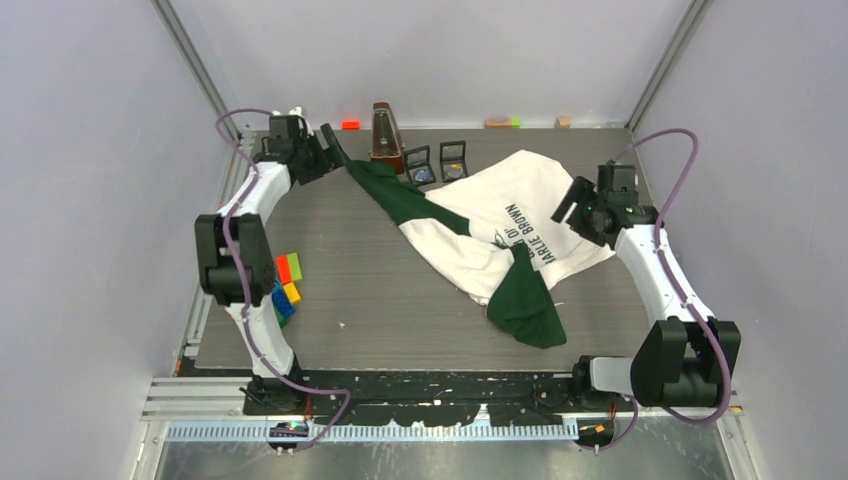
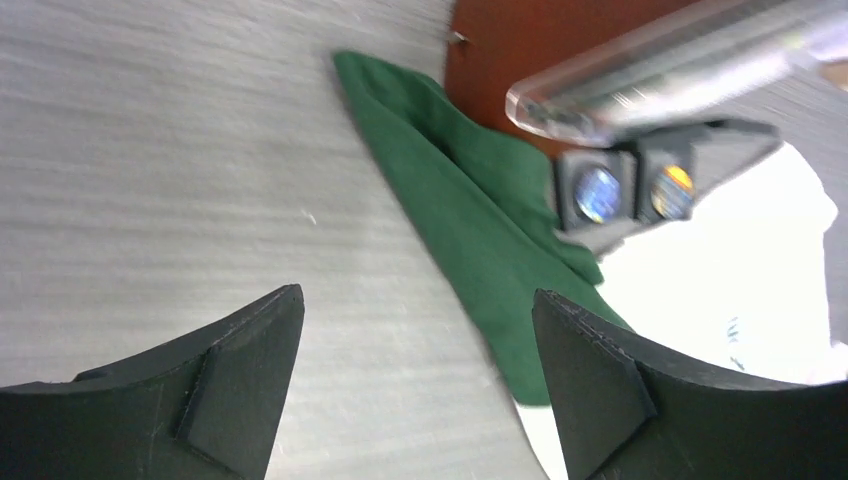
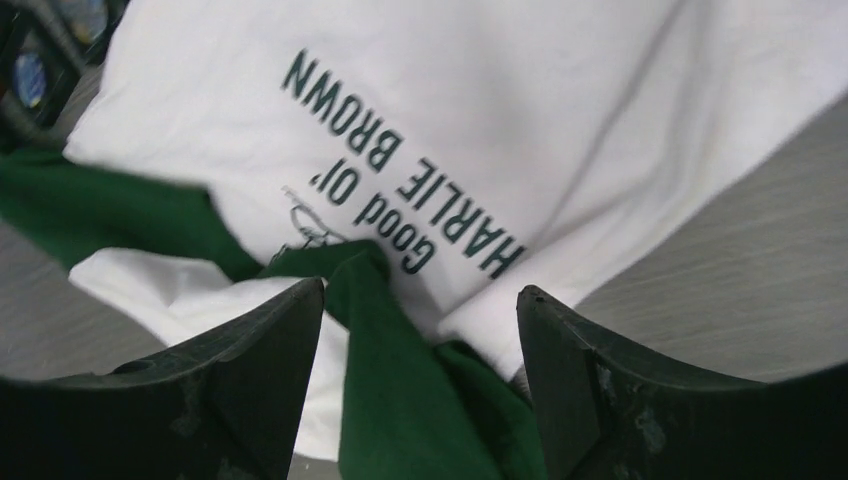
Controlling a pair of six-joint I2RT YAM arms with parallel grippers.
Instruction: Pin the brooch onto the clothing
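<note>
1. Grey wood-grain table fills the walled cell. The clothing, a white T-shirt with dark green sleeves, lies crumpled right of centre in the overhead view. One sleeve stretches toward the upper left and another is folded over at lower centre.
2. Two small dark boxes stand open at upper centre, right beside the shirt's upper edge. The left wrist view shows a blue round piece in one and an orange one in the other. These are probably the brooches, though they are too blurred to be sure.
3. The left gripper hovers at upper left over bare table, just beside the stretched sleeve. Its jaws are spread wide with nothing between them.
4. The right gripper hangs over the shirt's right side, above the printed lettering. It too is spread wide and empty.
5. With the arms at opposite ends of the bunched fabric, they seem placed to spread it flat. Pinning needs a smooth patch, and no brooch shows on the shirt yet.
</note>
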